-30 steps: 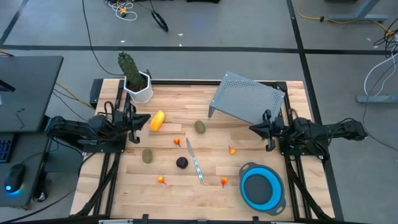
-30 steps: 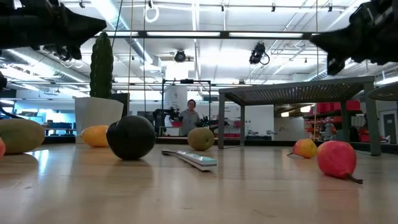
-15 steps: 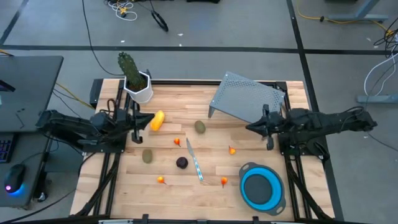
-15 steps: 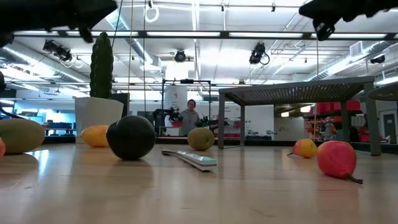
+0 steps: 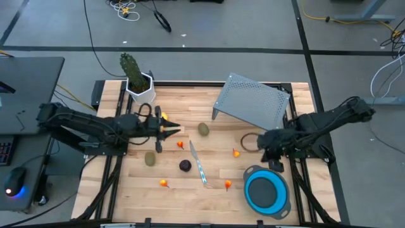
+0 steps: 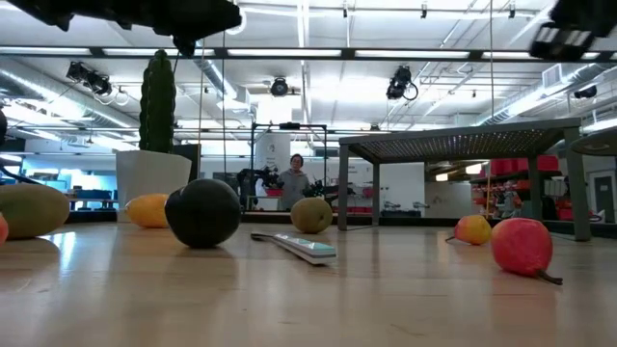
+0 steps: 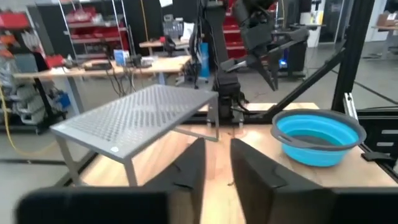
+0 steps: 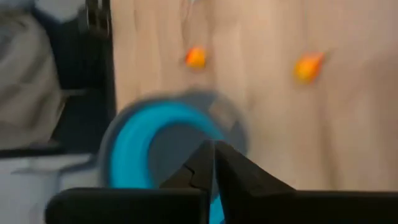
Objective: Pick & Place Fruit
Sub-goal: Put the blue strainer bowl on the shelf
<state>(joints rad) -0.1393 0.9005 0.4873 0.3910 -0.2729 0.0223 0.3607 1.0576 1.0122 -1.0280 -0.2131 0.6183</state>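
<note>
High view first: your left gripper point(image 5: 172, 130) hangs over the yellow oblong fruit point(image 5: 163, 117), fingers slightly parted and holding nothing. One olive-brown oval point(image 5: 150, 158) lies just beside it, nearer the front edge; the other point(image 5: 203, 129) farther right. The purple ball point(image 5: 185, 166) and tiny orange pieces point(image 5: 235, 152) dot the pale wooden tabletop point(image 5: 218, 161). Your right gripper point(image 5: 276, 166), nearly closed and empty, sits by the blue round bowl point(image 5: 266, 191). Behind is a workshop.

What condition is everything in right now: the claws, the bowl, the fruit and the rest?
Left gripper: slightly open, empty.
Right gripper: shut, empty, near the bowl.
Blue bowl: upright, empty.
Fruit: all lying loose on the table.
Knife: lying flat.
Cactus: upright in its pot.
Rack: standing.
</note>
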